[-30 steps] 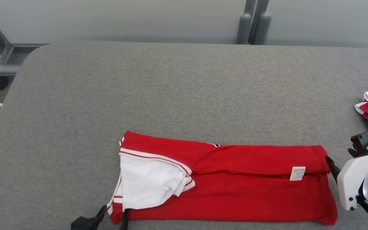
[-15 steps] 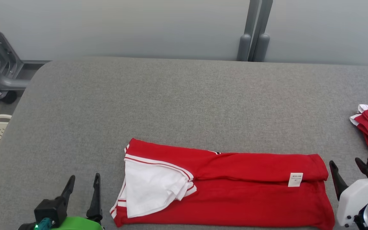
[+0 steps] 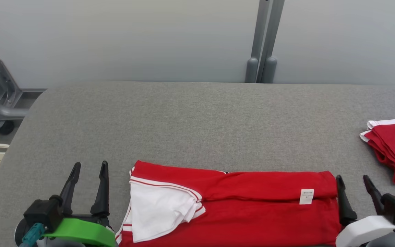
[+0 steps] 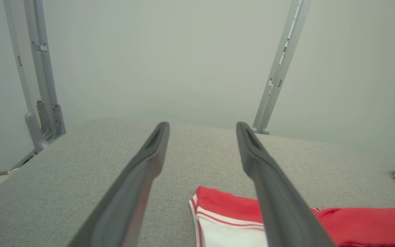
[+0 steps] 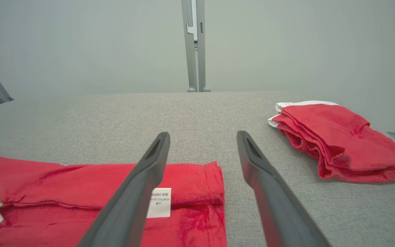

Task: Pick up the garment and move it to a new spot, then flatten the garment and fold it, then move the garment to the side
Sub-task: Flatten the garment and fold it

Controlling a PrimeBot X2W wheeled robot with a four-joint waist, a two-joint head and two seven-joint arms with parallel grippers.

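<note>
While the shirt (image 3: 252, 206) runs nine-to-three, left gripper (image 3: 90, 164) and right gripper (image 3: 352, 178) flank its ends, jaws wide, empty.

— Where does the head camera look?
— Forward and down over the grey fabric-covered bench (image 3: 197, 120).
— The wrist ones?
— Low, near its surface, facing its far edge; all share the folded red-and-white garment (image 3: 252, 185).

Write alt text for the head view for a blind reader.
A long folded red-and-white fabric garment lies at the near edge of a grey cloth-covered table, with the open left claw beside its left end and the open right claw beside its right end. A second folded red garment sits at the far right.
</note>
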